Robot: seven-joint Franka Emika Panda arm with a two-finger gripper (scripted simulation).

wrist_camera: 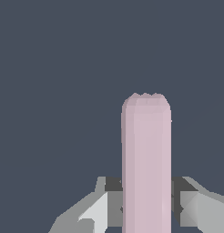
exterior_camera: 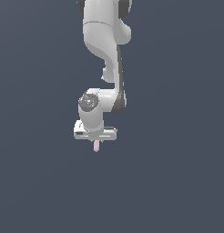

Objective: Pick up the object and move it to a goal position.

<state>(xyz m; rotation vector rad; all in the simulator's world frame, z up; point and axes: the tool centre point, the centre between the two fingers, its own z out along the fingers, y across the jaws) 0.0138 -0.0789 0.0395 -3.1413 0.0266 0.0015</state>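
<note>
Pale pink stick (wrist_camera: 146, 164), thin and straight, with a blunt rounded tip and smooth matte sides, far narrower than the white gripper (exterior_camera: 96, 142) above it. Hangs upright below the gripper in the exterior view, only a short pink end showing (exterior_camera: 96, 146). In the wrist view, clamped between two grey fingers (wrist_camera: 98, 209), one pressed against each side. Plain dark blue-grey background all around

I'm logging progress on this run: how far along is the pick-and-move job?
Done: the tool is shut on the pink stick, which pokes out below it in the exterior view. In hand: carrying it. Left: reaching the goal, though no goal marker shows in either view.
</note>
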